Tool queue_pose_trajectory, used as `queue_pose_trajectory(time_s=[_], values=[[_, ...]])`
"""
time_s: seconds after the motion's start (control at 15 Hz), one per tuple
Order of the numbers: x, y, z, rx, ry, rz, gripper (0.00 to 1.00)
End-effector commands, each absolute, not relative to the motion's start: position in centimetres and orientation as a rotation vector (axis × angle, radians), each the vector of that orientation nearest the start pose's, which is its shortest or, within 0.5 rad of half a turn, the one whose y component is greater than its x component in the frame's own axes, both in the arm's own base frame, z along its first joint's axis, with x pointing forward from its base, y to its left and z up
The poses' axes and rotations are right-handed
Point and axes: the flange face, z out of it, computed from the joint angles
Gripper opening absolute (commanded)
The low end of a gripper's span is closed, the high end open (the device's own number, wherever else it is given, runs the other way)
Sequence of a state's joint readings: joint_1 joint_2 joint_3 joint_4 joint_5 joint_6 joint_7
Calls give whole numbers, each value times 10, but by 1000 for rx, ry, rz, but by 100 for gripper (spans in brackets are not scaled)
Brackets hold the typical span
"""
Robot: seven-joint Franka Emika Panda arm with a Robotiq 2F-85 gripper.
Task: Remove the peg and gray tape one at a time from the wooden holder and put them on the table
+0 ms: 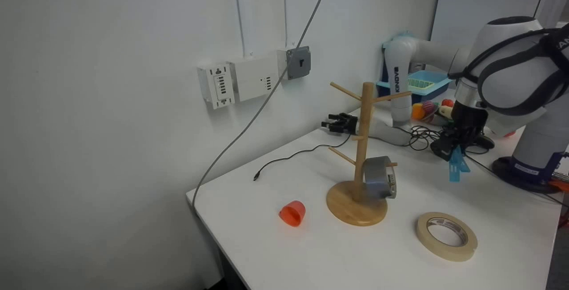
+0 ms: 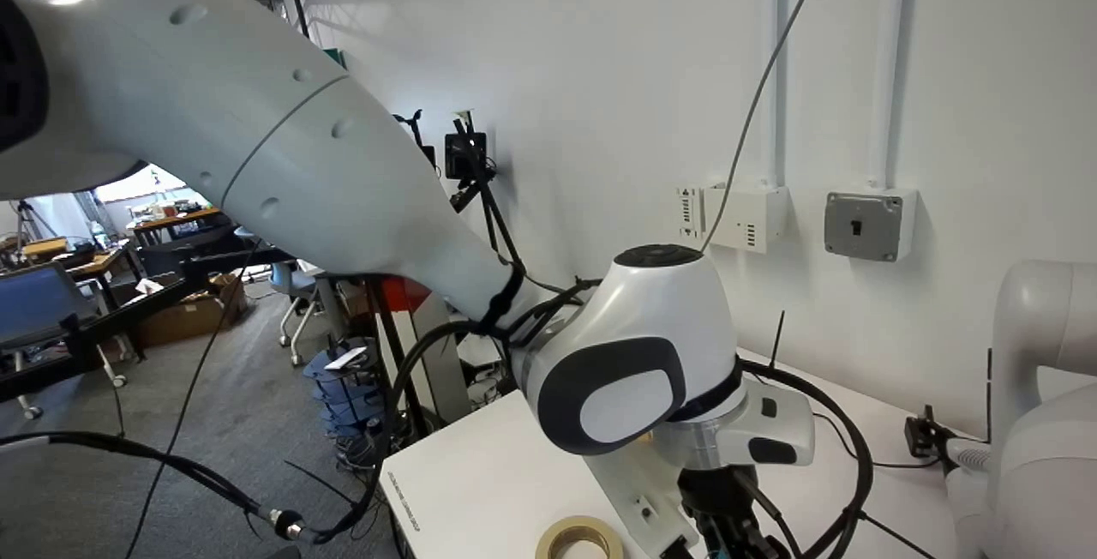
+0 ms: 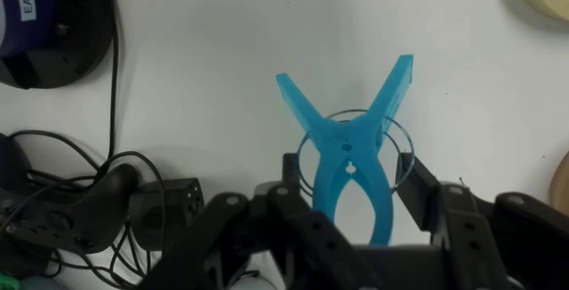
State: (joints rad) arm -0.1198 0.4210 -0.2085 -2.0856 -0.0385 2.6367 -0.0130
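The light-blue peg [image 1: 457,164] is held in my gripper [image 1: 451,151], off the table [image 1: 355,254], its handles pointing down. In the wrist view the fingers [image 3: 351,170] press on the wire ring at both sides of the peg [image 3: 349,141]. The wooden holder [image 1: 365,125] stands upright left of the gripper; its base edge [image 3: 561,187] shows at the right of the wrist view. The gray tape [image 1: 377,178] hangs on a low branch arm of the holder. In an exterior view the gripper [image 2: 728,516] is mostly cut off, and holder and gray tape do not show.
A tan tape roll [image 1: 466,250] lies flat in front of the holder. An orange-red cup [image 1: 298,210] lies left of the base. A second white arm [image 1: 398,67] with a black gripper [image 1: 341,123], loose cables [image 1: 306,150], toy fruit [image 1: 418,111] and blue bins [image 1: 433,81] are behind.
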Motion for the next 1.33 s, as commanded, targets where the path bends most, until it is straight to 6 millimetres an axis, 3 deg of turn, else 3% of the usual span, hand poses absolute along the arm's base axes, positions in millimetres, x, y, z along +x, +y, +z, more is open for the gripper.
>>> queue_pose_trajectory(time_s=[0.0,0.2,0.33,0.6,0.93,1.27], values=[[577,-203,230,-3251,486,-165,32],[575,-207,223,-3249,532,-139,32],[573,-211,221,-3249,555,-124,80],[567,-216,220,-3249,589,-110,100],[564,-207,237,-3232,577,-159,100],[562,-178,279,-3226,496,-302,100]])
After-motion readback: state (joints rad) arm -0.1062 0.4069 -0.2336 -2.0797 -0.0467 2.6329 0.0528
